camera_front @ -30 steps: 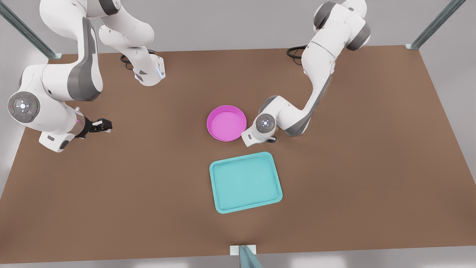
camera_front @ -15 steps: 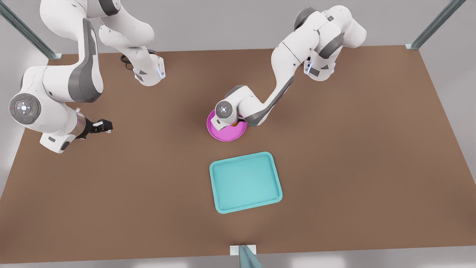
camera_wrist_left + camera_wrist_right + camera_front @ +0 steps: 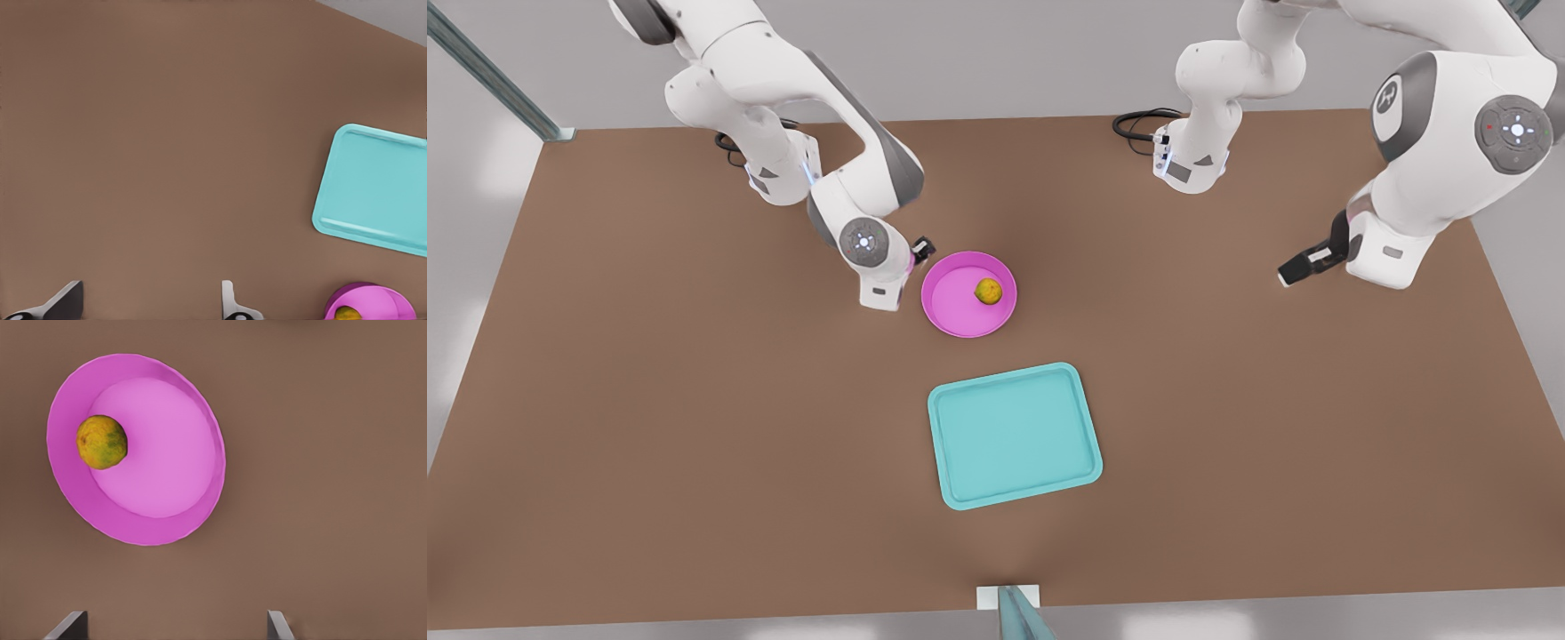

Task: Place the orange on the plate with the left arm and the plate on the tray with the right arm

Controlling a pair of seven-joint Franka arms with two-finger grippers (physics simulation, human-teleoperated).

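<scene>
The orange (image 3: 988,291) lies inside the pink plate (image 3: 956,302) at mid-table, toward the rim on the front view's right. In the right wrist view the orange (image 3: 101,442) rests on the plate (image 3: 160,453). My right gripper (image 3: 922,249) hangs open just beyond the plate's rim on the front view's left, its fingers (image 3: 277,627) spread apart with nothing between them. My left gripper (image 3: 1291,274) is open far off at the front view's right, holding nothing; its wrist view shows the fingertips (image 3: 230,307) over bare table. The teal tray (image 3: 1014,436) lies nearer the front edge.
The left wrist view takes in the tray (image 3: 380,187) and the plate (image 3: 373,303) at a distance. The brown table (image 3: 694,444) stretches wide on both sides. Both arm bases (image 3: 783,178) and black cables (image 3: 1138,124) sit along the far edge.
The left arm let go of the orange on the plate and swung away to the front view's right. The right arm came in from the far left to the plate's rim.
</scene>
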